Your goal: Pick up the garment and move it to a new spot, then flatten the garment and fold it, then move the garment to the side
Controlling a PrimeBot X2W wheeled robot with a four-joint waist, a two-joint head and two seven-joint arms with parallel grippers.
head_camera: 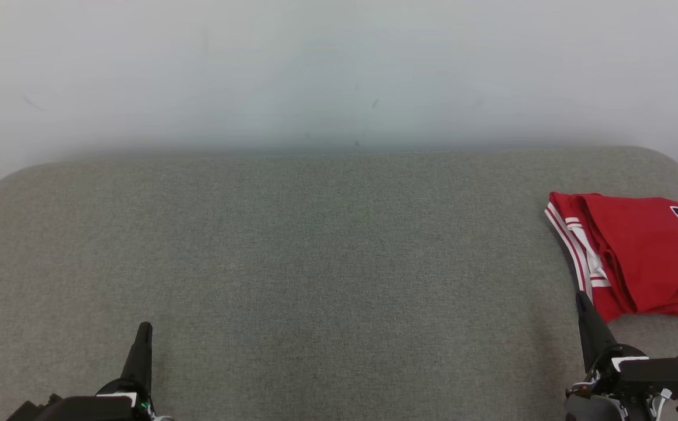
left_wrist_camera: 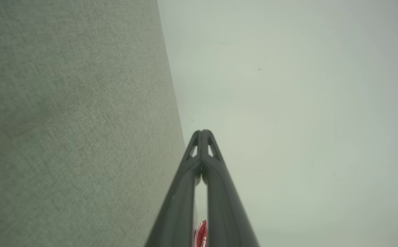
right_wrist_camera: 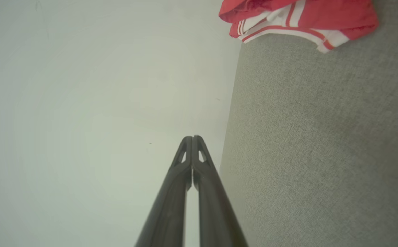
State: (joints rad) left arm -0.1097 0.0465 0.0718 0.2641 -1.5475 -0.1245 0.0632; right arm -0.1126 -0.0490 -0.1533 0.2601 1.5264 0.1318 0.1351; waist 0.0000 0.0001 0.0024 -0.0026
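One big grey cloth-covered top [head_camera: 327, 263] took up most of the head view, and its far corners were round. Behind it stood one pale wall [head_camera: 339, 70] with a few tiny dark marks. One red garment [head_camera: 643, 263] lay folded on the grey top, far over on the robot's right side. It had white and red stripes along one side and dark print that the picture's edge cut off. There were two claws, both low at the near edge. The right gripper [head_camera: 580, 297] had its two fingers pressed together and held nothing. Its tip was near the garment but apart from it. The left gripper [head_camera: 145, 326] was pressed together too, empty, well apart from the garment.
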